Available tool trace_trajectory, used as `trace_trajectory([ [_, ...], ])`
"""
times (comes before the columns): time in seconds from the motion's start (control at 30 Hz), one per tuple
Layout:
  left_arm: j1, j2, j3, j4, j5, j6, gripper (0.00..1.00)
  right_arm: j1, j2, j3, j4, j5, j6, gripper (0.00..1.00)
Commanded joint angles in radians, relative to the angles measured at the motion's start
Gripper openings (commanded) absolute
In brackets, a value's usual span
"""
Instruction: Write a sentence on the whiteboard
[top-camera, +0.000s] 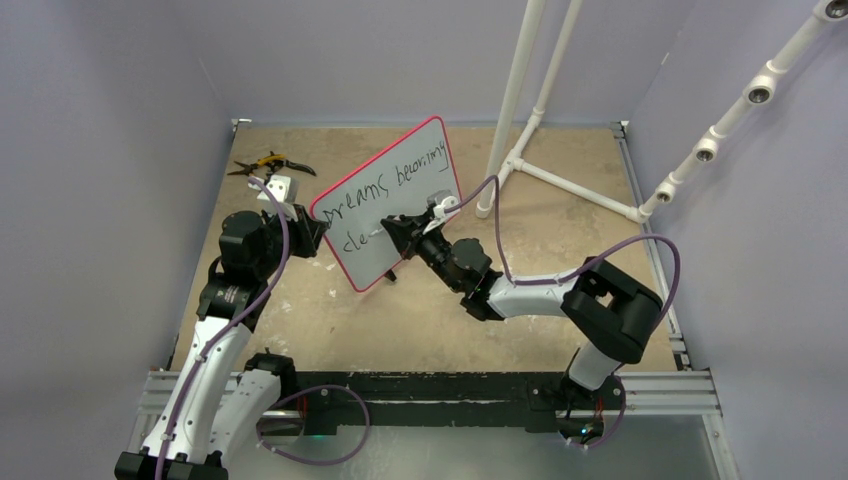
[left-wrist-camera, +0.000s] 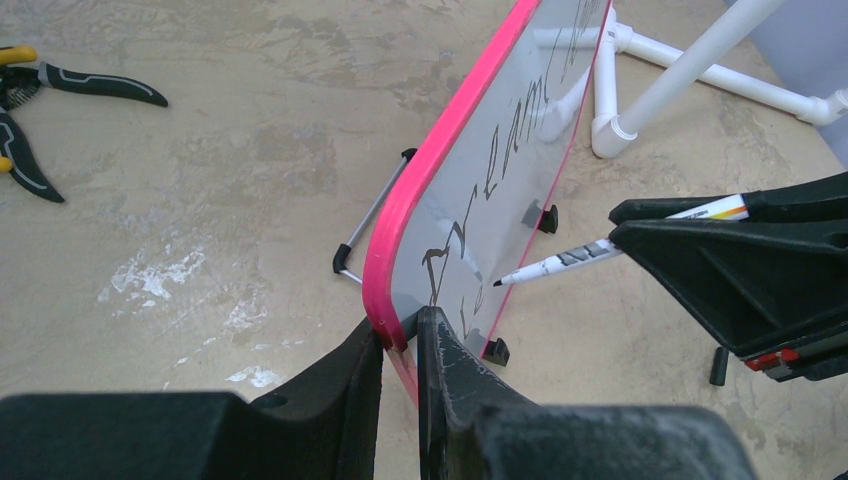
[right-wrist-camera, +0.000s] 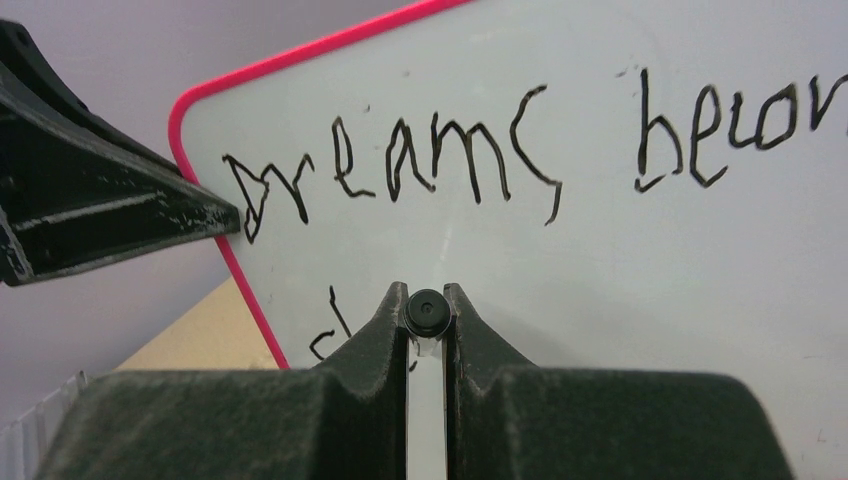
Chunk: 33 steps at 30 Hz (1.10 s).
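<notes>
The whiteboard (top-camera: 405, 215) with a red-pink rim stands tilted on the table's middle. The sentence (top-camera: 395, 185) reads "Dreams becoming" on the top line, with "cle" begun below. My left gripper (top-camera: 312, 235) is shut on the board's left rim (left-wrist-camera: 395, 250); its jaws (left-wrist-camera: 400, 335) pinch the edge. My right gripper (top-camera: 392, 232) is shut on a black-tipped marker (left-wrist-camera: 570, 258), whose tip sits at or just off the board's face by the second line. In the right wrist view the marker's butt end (right-wrist-camera: 427, 314) sits between the fingers, in front of the board (right-wrist-camera: 650, 260) and the word "dreams" (right-wrist-camera: 400, 170).
Black and yellow pliers (top-camera: 270, 163) lie at the back left, also in the left wrist view (left-wrist-camera: 40, 90). A white pipe frame (top-camera: 530, 150) stands behind the board on the right. A small black piece (left-wrist-camera: 718, 366) lies on the table under my right gripper.
</notes>
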Motion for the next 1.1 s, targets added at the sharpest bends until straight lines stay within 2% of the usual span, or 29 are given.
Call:
trace_trajectory([
  [0.0, -0.001, -0.001, -0.005, 0.024, 0.017, 0.018, 0.14, -0.006, -0.044, -0.002, 0.044, 0.047, -0.015, 0.00],
  [0.7, -0.001, 0.001, -0.005, 0.025, 0.017, 0.018, 0.14, -0.025, 0.010, 0.070, 0.061, -0.013, -0.034, 0.00],
  [1.07, -0.001, 0.001, -0.004, 0.025, 0.019, 0.020, 0.14, -0.024, 0.041, 0.037, 0.032, -0.025, -0.016, 0.00],
])
